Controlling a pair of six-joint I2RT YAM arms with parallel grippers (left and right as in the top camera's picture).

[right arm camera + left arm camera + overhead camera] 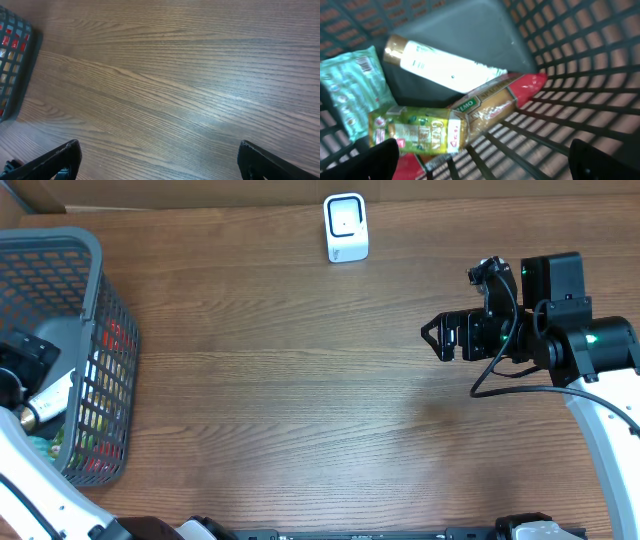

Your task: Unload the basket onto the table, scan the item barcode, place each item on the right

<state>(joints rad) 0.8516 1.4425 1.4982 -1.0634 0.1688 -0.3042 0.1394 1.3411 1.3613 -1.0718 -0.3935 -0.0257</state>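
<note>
White scanner (346, 227) upright, far side (grocery packets (417, 131) inside grey basket (50, 237))

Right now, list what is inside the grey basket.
In the basket: a white bottle, a teal packet, a green tea box, a spaghetti pack. Whatever lies beneath them is covered.

The basket (60, 235) sits at the table's (300, 400) left edge, the scanner (346, 227) at its far edge. Inside the basket, a green tea box (420, 131) overlaps a spaghetti packet (495, 105) beside a bottle (445, 65).
</note>
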